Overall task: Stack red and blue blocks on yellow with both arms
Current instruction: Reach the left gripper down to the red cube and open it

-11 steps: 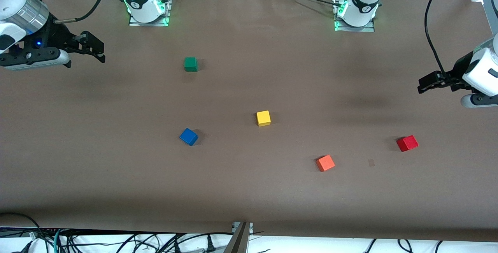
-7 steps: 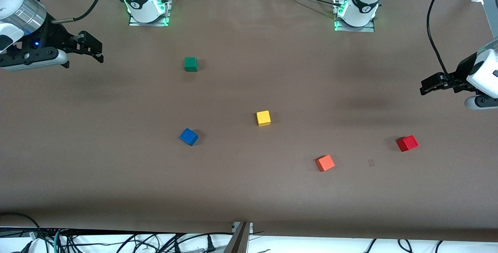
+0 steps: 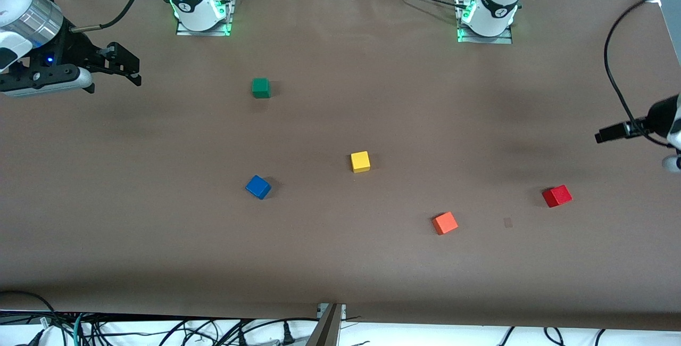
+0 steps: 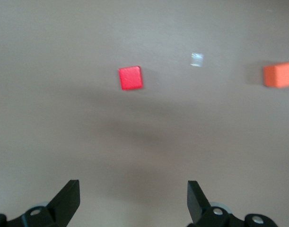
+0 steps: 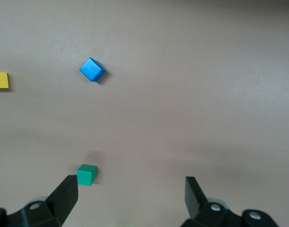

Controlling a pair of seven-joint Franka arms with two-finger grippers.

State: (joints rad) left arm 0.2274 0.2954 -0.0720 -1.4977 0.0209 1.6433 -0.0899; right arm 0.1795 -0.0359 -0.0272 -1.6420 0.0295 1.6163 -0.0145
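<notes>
A: What lies on the matte brown tabletop [image 3: 340,261]?

B: Five small matte cubes with crisp edges, all well apart. The small matte yellow cube [image 3: 360,162] sits near the middle. The bright blue matte cube [image 3: 258,187] lies toward the right arm's end, slightly nearer the front camera and turned corner-on. The deep red matte cube [image 3: 557,196] rests toward the left arm's end, also skewed. Nothing is stacked on the yellow one.

A: And the other two?

B: A small orange cube [image 3: 445,223] lies between yellow and red, nearest the front camera. A small dark green cube [image 3: 260,88] sits farther from the camera than the blue one, closer to the bases.

A: The claws?

B: The right claw [image 3: 127,66], black and two-fingered on a glossy white arm, hangs in the air over the tabletop at the right arm's end, its fingers spread wide and holding nothing. The left claw [image 3: 612,133] is over the tabletop's edge at the left arm's end, fingers apart and empty too.

A: Anything cut off?

B: The left arm is mostly out of the front view; only the black claw, a bit of white wrist and the white base show. In its wrist view the orange cube is clipped at the edge and everything looks soft. A pale small patch [image 3: 508,222] on the tabletop beside the red cube is hard to make out.
</notes>
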